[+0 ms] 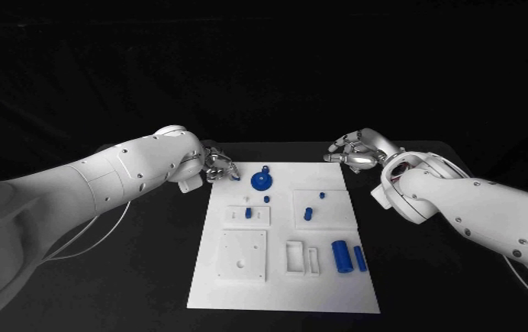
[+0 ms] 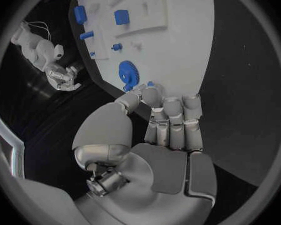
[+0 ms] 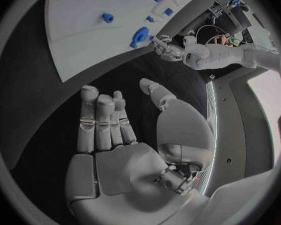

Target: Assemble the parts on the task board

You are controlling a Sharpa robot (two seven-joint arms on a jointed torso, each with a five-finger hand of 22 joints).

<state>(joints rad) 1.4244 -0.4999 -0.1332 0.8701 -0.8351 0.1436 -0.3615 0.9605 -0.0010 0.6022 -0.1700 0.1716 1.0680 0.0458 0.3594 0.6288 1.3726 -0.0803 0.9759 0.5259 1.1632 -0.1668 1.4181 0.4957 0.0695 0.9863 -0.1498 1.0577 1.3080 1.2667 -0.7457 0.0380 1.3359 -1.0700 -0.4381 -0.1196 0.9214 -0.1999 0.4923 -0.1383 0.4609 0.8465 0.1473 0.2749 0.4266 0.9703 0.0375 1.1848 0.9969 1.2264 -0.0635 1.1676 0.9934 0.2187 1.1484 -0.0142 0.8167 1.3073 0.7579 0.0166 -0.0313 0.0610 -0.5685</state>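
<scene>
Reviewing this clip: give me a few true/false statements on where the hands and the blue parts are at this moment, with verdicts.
1. The left hand is at the far left corner of the task board, beside the blue gear. True.
2. The right hand grips one of the two blue cylinders. False: its fingers are spread and hold nothing; both blue cylinders lie on the board's near right part.
3. The blue gear lies off the board on the black table. False: it rests on the board near its far edge.
4. The right hand hovers over the black table past the board's far right corner. True.
</scene>
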